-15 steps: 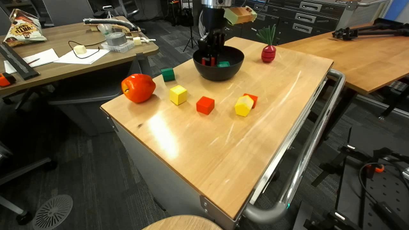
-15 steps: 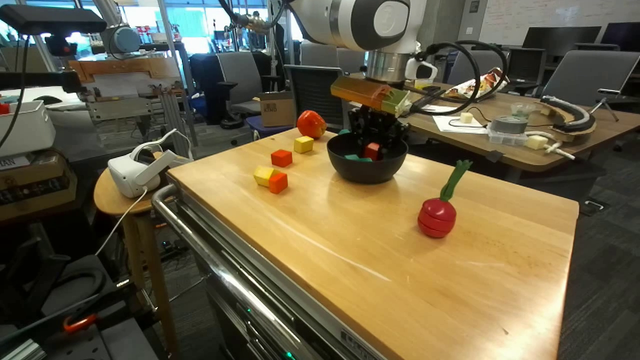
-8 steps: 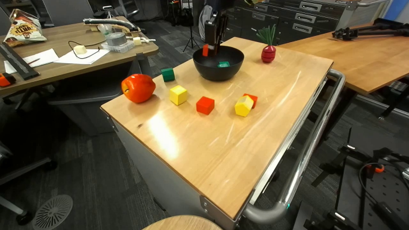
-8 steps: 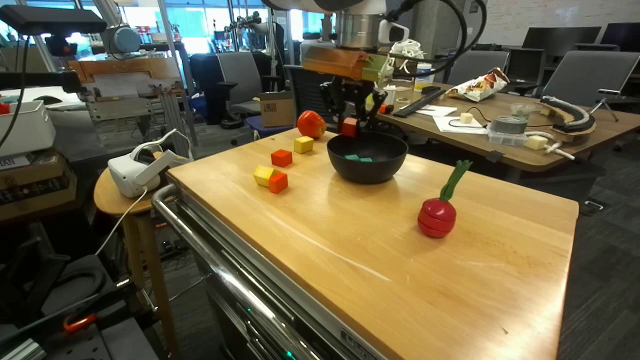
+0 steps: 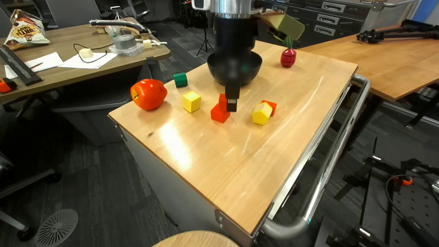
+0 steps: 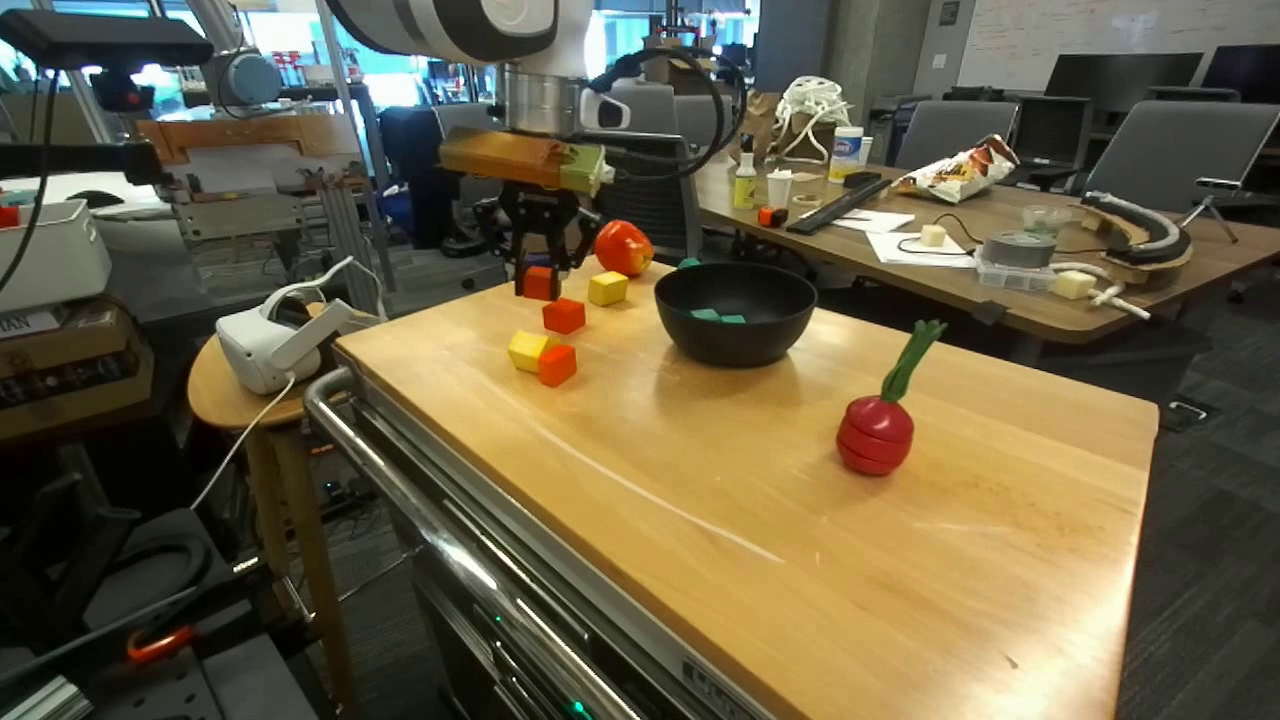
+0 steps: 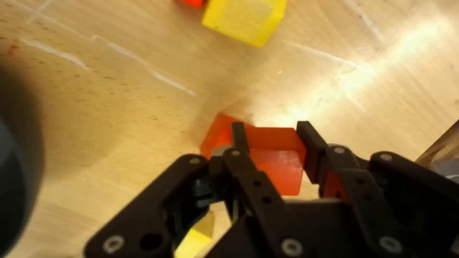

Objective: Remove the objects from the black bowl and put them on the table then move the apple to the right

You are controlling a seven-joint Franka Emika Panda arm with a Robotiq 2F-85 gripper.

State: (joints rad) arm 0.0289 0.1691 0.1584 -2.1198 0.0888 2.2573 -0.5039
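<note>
1. While the gripper [image 6: 538, 285] pinches a red block [image 6: 540, 280] between its jaws in an exterior view, the black bowl [image 6: 735, 345] stands upright on the table [image 6: 700, 430] with green pieces [image 6: 707, 314] inside — a radish-like piece [image 6: 875, 437] stands near it.
2. In an exterior view, the apple [image 5: 148, 94] rests by the table's edge, near a green block [image 5: 180, 80] and a yellow block [image 5: 191, 102]; the held block partly covers a second red block [image 5: 217, 115] from sight — whether the two touch, I cannot tell.
3. In the wrist view, both jaws press the held block's sides; the gripper partly hides the second red block, and another yellow block [image 7: 245, 19] lies apart.
</note>
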